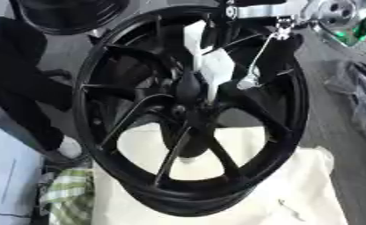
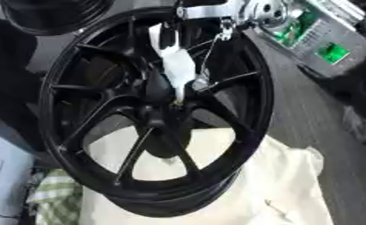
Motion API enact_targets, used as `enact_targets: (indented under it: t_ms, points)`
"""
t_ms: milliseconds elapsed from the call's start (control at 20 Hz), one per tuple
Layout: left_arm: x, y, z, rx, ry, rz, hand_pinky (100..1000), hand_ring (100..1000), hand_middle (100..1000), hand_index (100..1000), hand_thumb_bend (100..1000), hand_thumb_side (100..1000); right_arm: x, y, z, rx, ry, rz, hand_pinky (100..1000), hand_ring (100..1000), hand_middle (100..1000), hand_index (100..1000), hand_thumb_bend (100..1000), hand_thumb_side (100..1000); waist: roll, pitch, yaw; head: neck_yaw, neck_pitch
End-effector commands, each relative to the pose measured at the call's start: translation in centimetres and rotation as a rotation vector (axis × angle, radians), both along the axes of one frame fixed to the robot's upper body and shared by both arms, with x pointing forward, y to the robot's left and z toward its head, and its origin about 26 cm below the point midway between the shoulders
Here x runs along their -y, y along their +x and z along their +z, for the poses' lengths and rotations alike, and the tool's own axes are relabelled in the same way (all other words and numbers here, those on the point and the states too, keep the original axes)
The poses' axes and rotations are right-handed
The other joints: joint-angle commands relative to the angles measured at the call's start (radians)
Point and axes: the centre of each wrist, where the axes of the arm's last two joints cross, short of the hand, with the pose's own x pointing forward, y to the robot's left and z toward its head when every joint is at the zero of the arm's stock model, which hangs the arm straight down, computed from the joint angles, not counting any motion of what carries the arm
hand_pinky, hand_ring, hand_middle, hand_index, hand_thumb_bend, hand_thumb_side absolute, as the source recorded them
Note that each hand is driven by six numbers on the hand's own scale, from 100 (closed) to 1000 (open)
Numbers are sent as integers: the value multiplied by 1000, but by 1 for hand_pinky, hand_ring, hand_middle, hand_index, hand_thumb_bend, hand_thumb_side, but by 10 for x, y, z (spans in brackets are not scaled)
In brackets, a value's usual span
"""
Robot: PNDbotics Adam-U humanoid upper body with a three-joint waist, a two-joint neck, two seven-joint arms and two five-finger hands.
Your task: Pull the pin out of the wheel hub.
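Note:
A black spoked wheel (image 1: 190, 110) stands tilted on a cream cloth (image 1: 294, 189). Its hub (image 1: 182, 107) sits at the centre where the spokes meet. My right hand (image 1: 205, 66), white and black, comes down from the silver arm at the top and points into the hub, its white tip touching it or just above it. I cannot make out the pin; only a small pale glint (image 2: 176, 102) shows at the hub under the hand's tip. How the hand stands around it is hidden. The left hand shows in no view.
A thin silver wire (image 1: 257, 61) hangs from the arm across the spokes. A second black wheel (image 1: 63, 15) lies at the upper left, with a dark mass (image 1: 16, 74) along the left edge. A green board (image 2: 324, 50) sits upper right, a green checked cloth (image 1: 67, 193) lower left.

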Motion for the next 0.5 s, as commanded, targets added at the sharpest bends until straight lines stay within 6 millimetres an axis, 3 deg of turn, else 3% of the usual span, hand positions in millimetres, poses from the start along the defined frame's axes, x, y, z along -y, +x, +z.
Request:
enact_targets:
  t_ms: [50,500]
  points:
    - [0,1,7,23,6,-10,771,745,772,775,175,873,3,2,5,30,-1,-13,756,706,713,755,516,132,1,-10,2,2,-2]
    - [0,0,7,22,3,-13,773,747,773,773,175,875,4,8,-1,41,5,-23,754,701,709,751,506,131,3,-3,5,3,-2]
